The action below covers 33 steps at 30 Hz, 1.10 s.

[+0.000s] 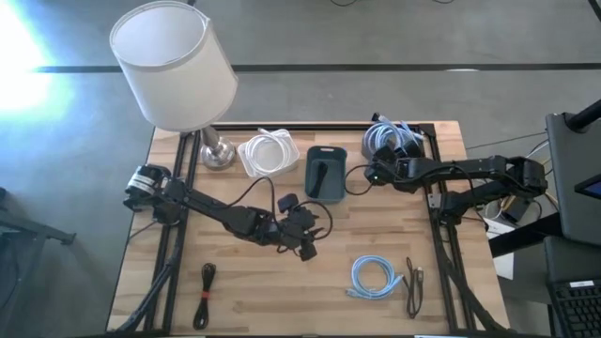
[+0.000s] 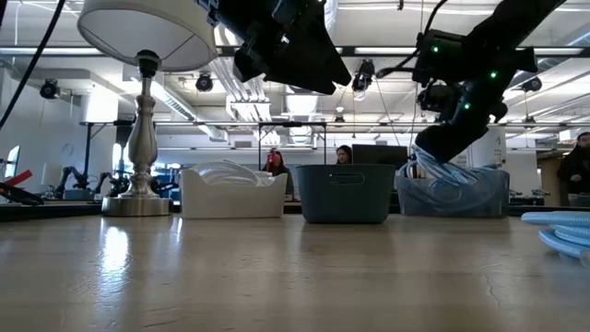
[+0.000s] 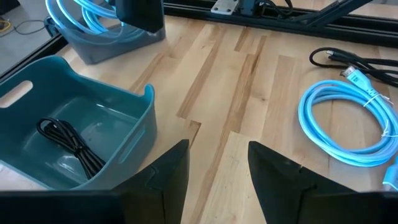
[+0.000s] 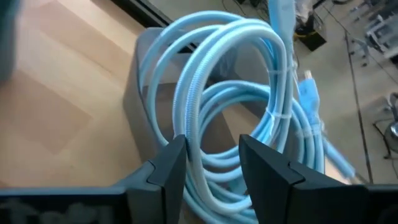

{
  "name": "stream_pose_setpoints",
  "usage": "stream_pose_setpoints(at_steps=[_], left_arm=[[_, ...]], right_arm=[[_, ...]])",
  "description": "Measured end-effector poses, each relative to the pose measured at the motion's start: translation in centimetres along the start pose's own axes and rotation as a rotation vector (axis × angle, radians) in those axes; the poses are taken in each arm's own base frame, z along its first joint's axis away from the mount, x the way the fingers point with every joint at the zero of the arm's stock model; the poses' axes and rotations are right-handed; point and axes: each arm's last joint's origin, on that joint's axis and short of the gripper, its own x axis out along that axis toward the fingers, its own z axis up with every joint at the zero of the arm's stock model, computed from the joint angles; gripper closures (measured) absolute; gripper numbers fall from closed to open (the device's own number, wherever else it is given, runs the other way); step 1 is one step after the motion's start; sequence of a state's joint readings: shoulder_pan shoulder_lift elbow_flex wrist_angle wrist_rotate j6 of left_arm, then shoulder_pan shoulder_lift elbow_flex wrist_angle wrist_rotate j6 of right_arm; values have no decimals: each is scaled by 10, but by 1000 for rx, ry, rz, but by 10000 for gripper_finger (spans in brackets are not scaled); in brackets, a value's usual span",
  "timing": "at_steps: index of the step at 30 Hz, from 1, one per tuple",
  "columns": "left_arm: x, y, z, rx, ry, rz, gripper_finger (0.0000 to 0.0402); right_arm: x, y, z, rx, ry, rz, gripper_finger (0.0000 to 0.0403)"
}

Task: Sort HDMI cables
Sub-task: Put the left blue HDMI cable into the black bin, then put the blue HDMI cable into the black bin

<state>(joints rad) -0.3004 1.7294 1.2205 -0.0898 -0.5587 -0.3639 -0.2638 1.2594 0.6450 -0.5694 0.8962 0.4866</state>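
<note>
Three bins, high view: white bin [image 1: 266, 156] with a white coil [image 1: 269, 150], teal bin [image 1: 326, 174] with a dark bundle [image 1: 321, 177] lying lengthwise along it, blue-grey bin [image 1: 395, 141] with light-blue coils [image 1: 386, 137].
Left gripper, high view: left gripper [image 1: 304, 228] over bare wood at mid-table, teal bin just beyond its fingers.
Right gripper, high view: right gripper [image 1: 377, 169] at the blue-grey bin's near edge.
Loose cables, high view: light-blue coil [image 1: 375, 278] flat near the front right; dark cable [image 1: 414, 286] just beside it, long axis front to back; black bundle [image 1: 205, 294] at front left, same axis.
Other, high view: lamp [image 1: 177, 72] just left of the white bin.
Low view: right gripper [image 2: 441, 146] hangs above the blue-grey bin [image 2: 452, 195]; left gripper [image 2: 293, 48] high over the table [image 2: 277, 277].
Left wrist view: fingers [image 3: 171, 180] apart, nothing between them; ahead to one side the teal bin [image 3: 93, 134] with the dark bundle [image 3: 68, 144] lying diagonally; to the other side the light-blue coil [image 3: 348, 124] flat.
Right wrist view: fingers [image 4: 165, 171] apart, straddling a strand of the light-blue coils [image 4: 242, 112]; I cannot tell whether they pinch it.
</note>
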Motion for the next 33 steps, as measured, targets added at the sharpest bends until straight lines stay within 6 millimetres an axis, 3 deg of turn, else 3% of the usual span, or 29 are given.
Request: stream_pose_setpoints(at_steps=[8,19,27,33], left_arm=[[0,0,0,6,1,0,234],[0,0,0,25,1,0,234],[0,0,-1,30,7,2,234],[0,0,-2,38,19,6,234]], right_arm=[[-1,3,-11,-16,1,-3,230],[-35,10,-10,-53,-128,98,222],[-81,1,-13,10,-282,311,225],[-128,-8,-14,143,-348,722,229]])
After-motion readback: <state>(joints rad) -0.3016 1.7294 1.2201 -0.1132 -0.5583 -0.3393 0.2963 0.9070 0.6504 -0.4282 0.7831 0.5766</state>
